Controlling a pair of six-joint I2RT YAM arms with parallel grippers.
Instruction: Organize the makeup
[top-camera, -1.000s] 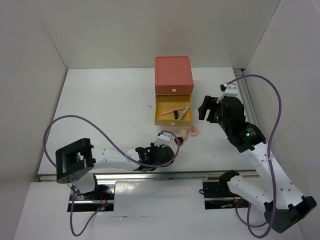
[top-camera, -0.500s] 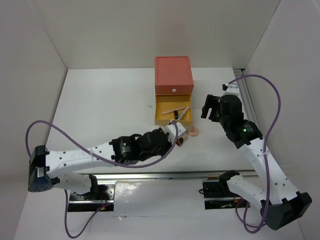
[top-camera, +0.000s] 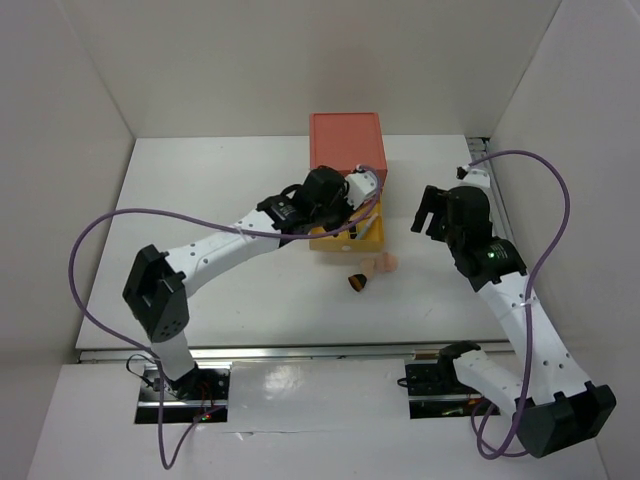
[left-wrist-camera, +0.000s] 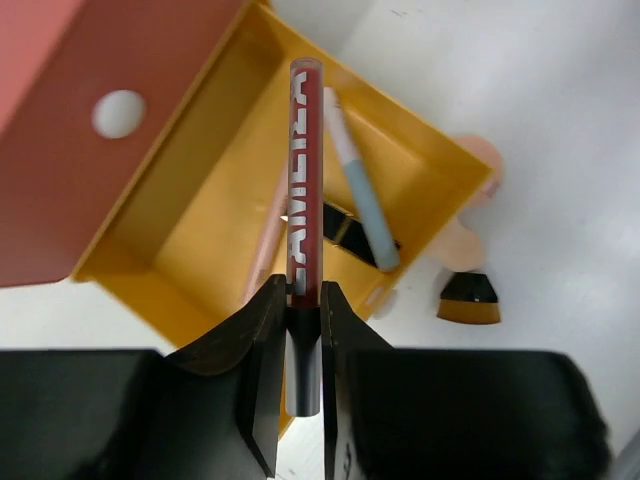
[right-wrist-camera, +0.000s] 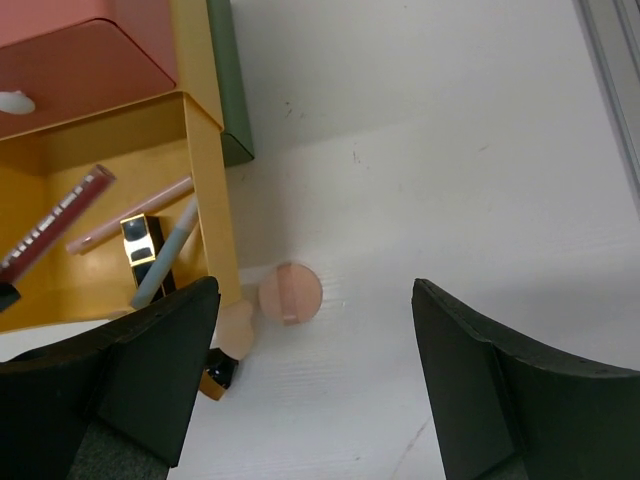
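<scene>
left gripper clamped on slim glossy red tube (over boxy yellow drawer) | right gripper wide, empty

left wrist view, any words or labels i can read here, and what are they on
White block lettering along the dark red tube held in the left gripper: sideways but sharp, partly legible.
The same lettering in the right wrist view: too small to read.
No text visible on the yellow drawer or the coral box.
</scene>
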